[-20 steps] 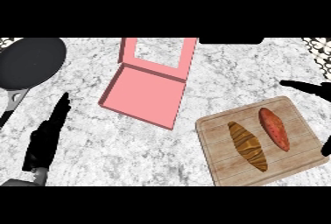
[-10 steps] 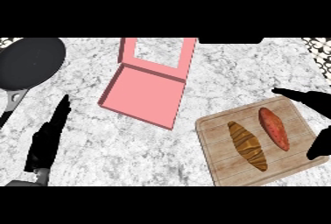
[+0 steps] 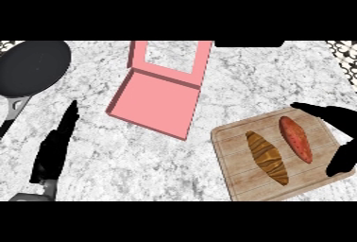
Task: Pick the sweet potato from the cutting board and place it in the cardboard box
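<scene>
On the wooden cutting board [image 3: 241,175] at the counter's right, the reddish-orange tapered sweet potato [image 3: 295,139] is lying untouched, its long axis running from upper left to lower right, beside a brown striped croissant [image 3: 267,157]. Robot's right hand [image 3: 339,116] is hovering just right of it, fingers and thumb spread apart and holding nothing, so the potato is sitting to the left of the gap between them. That hand is far nearer than the left hand [image 3: 53,145], resting straight-fingered at the left. Up and left, well apart, the open pink cardboard box [image 3: 155,101] is waiting.
</scene>
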Robot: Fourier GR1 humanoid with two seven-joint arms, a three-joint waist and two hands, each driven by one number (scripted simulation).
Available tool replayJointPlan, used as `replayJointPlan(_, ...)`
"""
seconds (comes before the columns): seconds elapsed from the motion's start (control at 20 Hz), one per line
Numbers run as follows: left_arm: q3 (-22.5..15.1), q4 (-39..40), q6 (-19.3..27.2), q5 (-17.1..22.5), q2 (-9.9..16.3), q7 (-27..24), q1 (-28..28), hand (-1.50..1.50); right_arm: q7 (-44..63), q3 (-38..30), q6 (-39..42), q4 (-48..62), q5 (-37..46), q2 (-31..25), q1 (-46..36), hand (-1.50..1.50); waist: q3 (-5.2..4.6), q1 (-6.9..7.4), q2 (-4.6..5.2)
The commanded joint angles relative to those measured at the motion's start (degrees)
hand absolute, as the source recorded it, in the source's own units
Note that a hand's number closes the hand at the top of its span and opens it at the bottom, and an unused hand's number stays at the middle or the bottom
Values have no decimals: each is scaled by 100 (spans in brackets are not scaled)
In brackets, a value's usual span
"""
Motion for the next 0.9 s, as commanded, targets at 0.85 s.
replayJointPlan(0.85,531,-710,-612,-657,-571,256,464,0,-749,-603,-168,860,1353,800,-41,-150,0,20,-1)
